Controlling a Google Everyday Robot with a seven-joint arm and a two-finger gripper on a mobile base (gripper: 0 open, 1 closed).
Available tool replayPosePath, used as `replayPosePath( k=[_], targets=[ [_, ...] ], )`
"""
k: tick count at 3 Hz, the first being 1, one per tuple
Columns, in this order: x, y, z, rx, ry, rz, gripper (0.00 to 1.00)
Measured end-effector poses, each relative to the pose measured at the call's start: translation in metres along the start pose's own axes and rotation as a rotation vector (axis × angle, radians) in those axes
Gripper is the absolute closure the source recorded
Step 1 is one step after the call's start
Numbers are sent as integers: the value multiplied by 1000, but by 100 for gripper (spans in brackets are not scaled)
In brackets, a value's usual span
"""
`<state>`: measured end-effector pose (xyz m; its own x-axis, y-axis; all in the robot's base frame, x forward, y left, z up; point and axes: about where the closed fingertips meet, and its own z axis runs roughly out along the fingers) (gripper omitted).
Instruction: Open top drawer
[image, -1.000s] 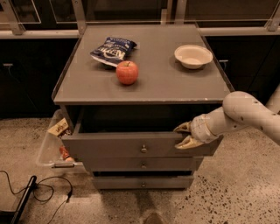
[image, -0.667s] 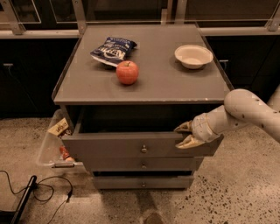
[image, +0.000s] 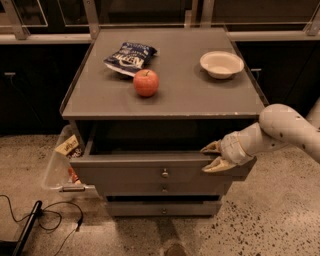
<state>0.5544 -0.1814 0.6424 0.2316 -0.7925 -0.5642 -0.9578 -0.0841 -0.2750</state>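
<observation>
The top drawer (image: 130, 172) of the grey cabinet is pulled partly out, its front with a small round metal knob (image: 164, 173) at centre. Its dark inside shows under the cabinet top. My gripper (image: 212, 156) sits at the right end of the drawer front, at its upper edge. Its two tan fingers are spread apart, one above and one below, with the drawer front's upper edge between them. The white arm reaches in from the right.
On the cabinet top (image: 200, 95) lie a red apple (image: 146, 82), a blue chip bag (image: 130, 56) and a white bowl (image: 221, 64). Two narrower drawers (image: 165, 190) are below. A clear bin (image: 62, 167) stands at the left, and a black cable (image: 45, 220) lies on the floor.
The arm and gripper have shifted very slightly; the drawer is pulled out slightly further.
</observation>
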Motion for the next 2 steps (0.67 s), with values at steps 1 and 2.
replayPosePath(
  k=[1,2],
  targets=[
    [0,1,0,0,0,0,100],
    [0,14,-1,-2,-8,0,100]
  ],
)
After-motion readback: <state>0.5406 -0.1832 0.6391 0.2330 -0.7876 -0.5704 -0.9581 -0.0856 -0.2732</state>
